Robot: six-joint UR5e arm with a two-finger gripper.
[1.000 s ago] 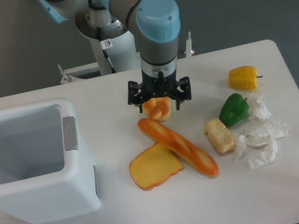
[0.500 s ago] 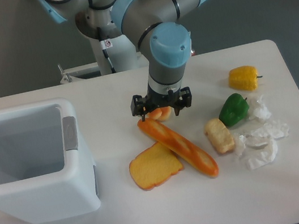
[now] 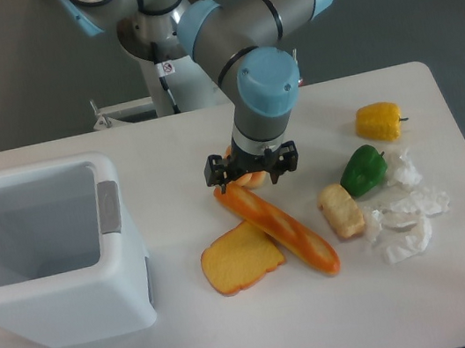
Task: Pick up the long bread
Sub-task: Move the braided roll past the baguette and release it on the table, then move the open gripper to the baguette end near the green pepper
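Observation:
The long bread (image 3: 282, 231) is a glossy orange-brown loaf lying diagonally on the white table, from upper left to lower right, its lower part resting over a toast slice (image 3: 240, 259). My gripper (image 3: 252, 173) hangs well above the loaf's upper end, pointing down. Its dark fingers stand either side of a small orange bun (image 3: 251, 178) that is mostly hidden behind it. The fingers are open.
A white bin (image 3: 44, 250) with an open top stands at the left. To the right lie a green pepper (image 3: 362, 170), a yellow pepper (image 3: 379, 121), a pale bread chunk (image 3: 341, 210) and crumpled white paper (image 3: 406, 221).
The arm has moved down over the last second; the wrist now covers most of the bun and the gripper sits lower, closer to the loaf's upper end.

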